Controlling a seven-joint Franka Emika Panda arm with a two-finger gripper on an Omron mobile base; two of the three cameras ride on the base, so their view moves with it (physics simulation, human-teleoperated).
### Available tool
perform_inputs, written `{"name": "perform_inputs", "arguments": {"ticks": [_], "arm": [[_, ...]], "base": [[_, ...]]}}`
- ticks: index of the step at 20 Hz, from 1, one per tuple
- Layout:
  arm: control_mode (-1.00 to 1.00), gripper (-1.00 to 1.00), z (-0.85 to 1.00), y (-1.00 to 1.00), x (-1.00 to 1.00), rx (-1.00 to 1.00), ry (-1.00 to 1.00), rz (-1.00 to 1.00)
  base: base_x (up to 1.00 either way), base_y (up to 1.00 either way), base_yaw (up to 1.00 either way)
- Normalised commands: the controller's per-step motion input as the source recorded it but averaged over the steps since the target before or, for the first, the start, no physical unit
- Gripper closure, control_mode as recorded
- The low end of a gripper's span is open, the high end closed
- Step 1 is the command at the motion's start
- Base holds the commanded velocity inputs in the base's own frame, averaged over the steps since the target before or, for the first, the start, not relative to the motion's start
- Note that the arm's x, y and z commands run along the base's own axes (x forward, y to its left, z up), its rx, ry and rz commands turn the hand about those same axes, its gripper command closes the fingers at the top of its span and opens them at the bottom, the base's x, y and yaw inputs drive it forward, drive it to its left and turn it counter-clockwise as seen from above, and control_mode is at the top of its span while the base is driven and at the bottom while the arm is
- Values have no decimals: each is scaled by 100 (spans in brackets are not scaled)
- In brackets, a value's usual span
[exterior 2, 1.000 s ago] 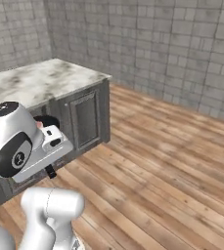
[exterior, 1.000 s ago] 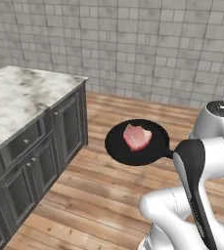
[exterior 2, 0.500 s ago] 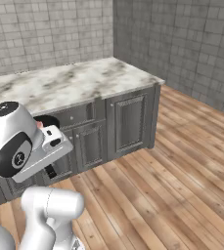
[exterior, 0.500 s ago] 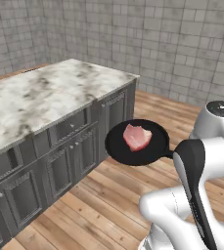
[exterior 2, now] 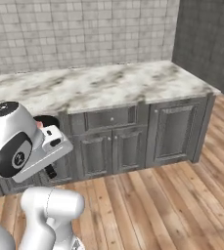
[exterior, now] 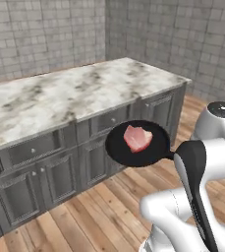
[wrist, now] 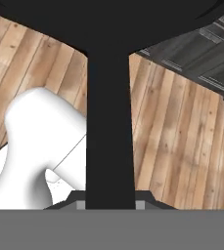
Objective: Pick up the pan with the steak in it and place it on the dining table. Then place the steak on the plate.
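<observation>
The black pan (exterior: pixel 118 147) hangs in the air in front of the grey cabinets, roughly level, with the pink-red steak (exterior: pixel 137 138) lying near its middle. In the hand view the pan's underside (wrist: pixel 108 19) spans the top and its straight handle (wrist: pixel 108 122) runs down into my gripper (wrist: pixel 109 204), which is shut on it. A sliver of the pan's rim (exterior 2: pixel 47 120) shows behind my white hand in the right base view. The plate is out of view.
The dining table, a long marble counter (exterior: pixel 60 98) over grey cabinets (exterior 2: pixel 113 146), crosses in front of me, just beyond the pan. Wooden floor (exterior: pixel 99 216) lies below and stretches off to the right (exterior 2: pixel 182 205). Grey tiled walls (exterior 2: pixel 84 34) stand behind the counter.
The whole picture has shifted: the base has moved, so the counter now spans the view from the front. The pan with the steak stays in the same grip, unmoved relative to the arm.
</observation>
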Motion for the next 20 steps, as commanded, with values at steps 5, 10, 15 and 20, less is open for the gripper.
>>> {"name": "perform_inputs", "arguments": {"ticks": [5, 10, 15, 20], "arm": [[100, 100, 0, 0, 0, 0, 0, 0], [100, 100, 0, 0, 0, 0, 0, 0], [100, 100, 0, 0, 0, 0, 0, 0], [100, 100, 0, 0, 0, 0, 0, 0]], "base": [[-10, 0, 48], [-8, 0, 49], [-4, -4, 41], [-2, -3, 5]]}}
